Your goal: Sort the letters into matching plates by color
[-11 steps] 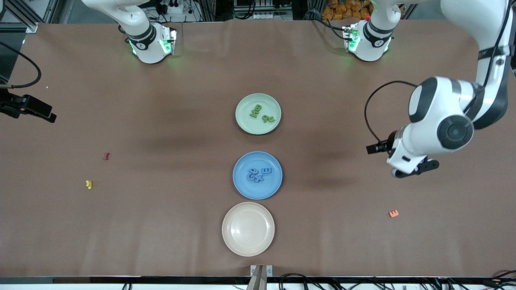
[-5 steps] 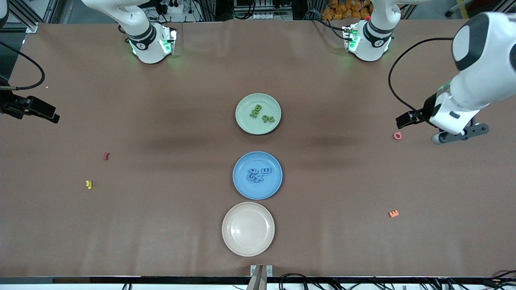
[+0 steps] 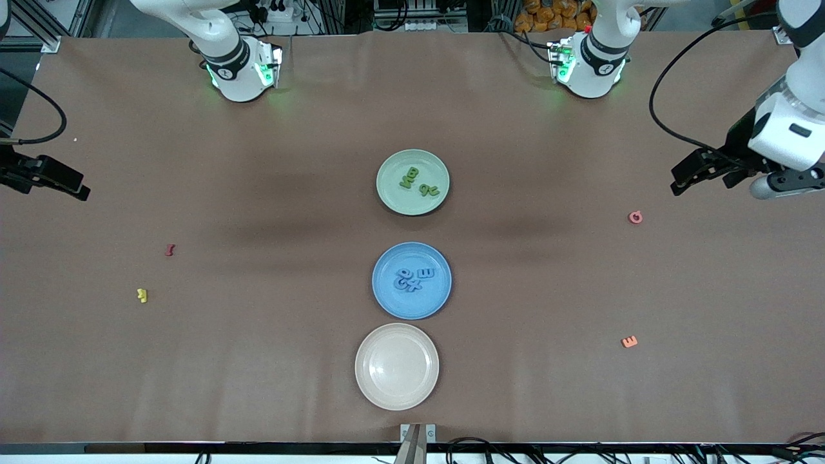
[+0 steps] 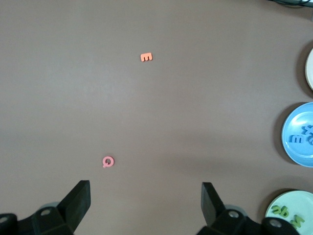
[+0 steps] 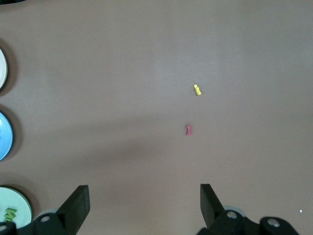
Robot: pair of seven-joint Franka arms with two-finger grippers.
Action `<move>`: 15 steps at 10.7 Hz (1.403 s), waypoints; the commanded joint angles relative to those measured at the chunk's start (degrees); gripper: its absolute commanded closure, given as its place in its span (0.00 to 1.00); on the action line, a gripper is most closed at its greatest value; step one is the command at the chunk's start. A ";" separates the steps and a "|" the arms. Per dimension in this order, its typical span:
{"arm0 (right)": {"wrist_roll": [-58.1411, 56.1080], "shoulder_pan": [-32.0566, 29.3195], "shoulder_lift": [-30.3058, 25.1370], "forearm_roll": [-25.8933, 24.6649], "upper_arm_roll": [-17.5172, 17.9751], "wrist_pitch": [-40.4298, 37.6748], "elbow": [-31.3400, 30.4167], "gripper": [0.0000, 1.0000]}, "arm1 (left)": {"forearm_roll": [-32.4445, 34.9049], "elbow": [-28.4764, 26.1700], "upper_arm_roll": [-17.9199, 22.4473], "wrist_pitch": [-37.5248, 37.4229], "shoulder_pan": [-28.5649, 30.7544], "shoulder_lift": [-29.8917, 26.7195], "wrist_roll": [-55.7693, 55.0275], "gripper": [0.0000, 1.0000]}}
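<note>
Green letters point(image 3: 417, 181) in mint green plate point(image 3: 394, 195); blue letters point(image 3: 413, 279) in blue plate point(image 3: 399, 303), nearer camera than mint plate. Sorting looks done.

Left gripper point(image 3: 700, 170), jaws wide and empty, has swung from beside blue plate up toward left arm's table end, uncovering pink letter point(image 3: 635, 217). Judged retreat.

Right gripper point(image 3: 61, 182) waits wide open at right arm's end.

Cream plate point(image 3: 369, 380) bare. Orange letter point(image 3: 629, 341), red letter point(image 3: 169, 249), yellow letter point(image 3: 142, 295) loose on brown table point(image 3: 258, 361).
</note>
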 commanded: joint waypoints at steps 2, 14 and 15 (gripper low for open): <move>0.86 -10.86 -0.49 -0.75 11.68 -0.13 0.49 0.00 | -0.20 5.12 0.26 -5.95 0.74 -0.66 8.28 0.00; 0.86 -10.81 -0.31 -0.85 11.89 -0.04 0.58 0.00 | 0.95 6.97 0.17 -7.81 1.01 -0.84 10.22 0.00; 0.86 -10.89 -0.31 -0.85 11.89 -0.04 0.58 0.00 | 1.03 6.89 0.17 -7.81 1.01 -1.01 10.22 0.00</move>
